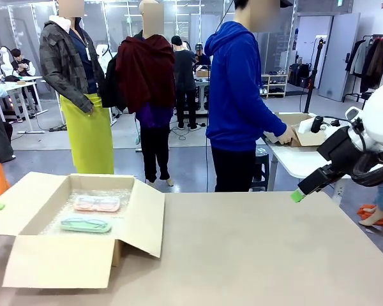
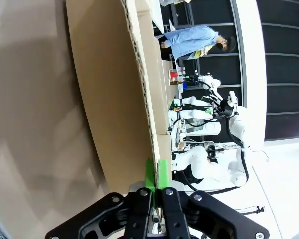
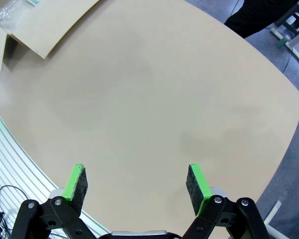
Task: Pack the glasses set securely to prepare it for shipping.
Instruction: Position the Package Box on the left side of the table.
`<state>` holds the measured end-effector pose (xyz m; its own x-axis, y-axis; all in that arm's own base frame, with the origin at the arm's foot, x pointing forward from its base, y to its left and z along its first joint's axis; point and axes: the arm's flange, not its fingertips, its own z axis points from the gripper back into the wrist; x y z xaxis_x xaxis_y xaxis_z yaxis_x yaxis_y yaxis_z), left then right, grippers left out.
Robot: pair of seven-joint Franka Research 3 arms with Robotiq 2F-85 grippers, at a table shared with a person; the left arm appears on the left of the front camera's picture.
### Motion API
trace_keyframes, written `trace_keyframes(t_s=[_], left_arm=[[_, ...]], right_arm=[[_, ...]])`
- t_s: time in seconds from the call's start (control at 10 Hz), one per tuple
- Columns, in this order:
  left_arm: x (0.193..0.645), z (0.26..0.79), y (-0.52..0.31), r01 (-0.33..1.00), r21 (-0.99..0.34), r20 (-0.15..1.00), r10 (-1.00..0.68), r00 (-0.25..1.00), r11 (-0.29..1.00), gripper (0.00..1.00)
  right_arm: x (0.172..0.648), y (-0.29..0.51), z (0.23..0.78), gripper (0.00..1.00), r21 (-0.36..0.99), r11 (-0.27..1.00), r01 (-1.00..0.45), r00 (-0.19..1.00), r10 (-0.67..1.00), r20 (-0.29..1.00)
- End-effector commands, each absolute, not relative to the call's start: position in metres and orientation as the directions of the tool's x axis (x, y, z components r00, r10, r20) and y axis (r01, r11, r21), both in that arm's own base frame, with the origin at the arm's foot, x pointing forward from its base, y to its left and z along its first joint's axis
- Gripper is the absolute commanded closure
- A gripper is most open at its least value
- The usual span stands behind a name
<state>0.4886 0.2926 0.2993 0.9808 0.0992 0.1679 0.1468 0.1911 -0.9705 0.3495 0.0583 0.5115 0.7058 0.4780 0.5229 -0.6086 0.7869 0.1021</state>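
While left jaws pinch the box flap [image 2: 139, 99], right jaws spread, pink case [image 1: 97, 203] and mint case [image 1: 85, 224] look translucent

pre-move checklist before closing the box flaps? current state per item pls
1. Pink case in cardboard box, on bubble wrap: ok.
2. Mint green case in box, beside pink one: ok.
3. Box flaps shut: not ok, all open.
4. Left gripper shut on left flap edge: ok.
5. Right gripper open, above bare table: ok.
6. Padding over the cases: not ok, none on top.
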Motion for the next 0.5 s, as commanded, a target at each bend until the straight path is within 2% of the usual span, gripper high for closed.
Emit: trace_keyframes(t_s=[0.0,0.4], left_arm=[[0.4898,0.3019,0.3205,0.144,-0.975,0.160,0.088,0.983,0.168,0.97],[0.4860,0.2962,0.3185,0.146,-0.970,0.170,0.115,0.979,0.194,0.97]], right_arm=[[0.3495,0.0592,0.5108,0.00,0.093,0.787,-0.610,0.703,0.482,0.523],[0.3495,0.0592,0.5108,0.00,0.093,0.787,-0.610,0.703,0.482,0.523]])
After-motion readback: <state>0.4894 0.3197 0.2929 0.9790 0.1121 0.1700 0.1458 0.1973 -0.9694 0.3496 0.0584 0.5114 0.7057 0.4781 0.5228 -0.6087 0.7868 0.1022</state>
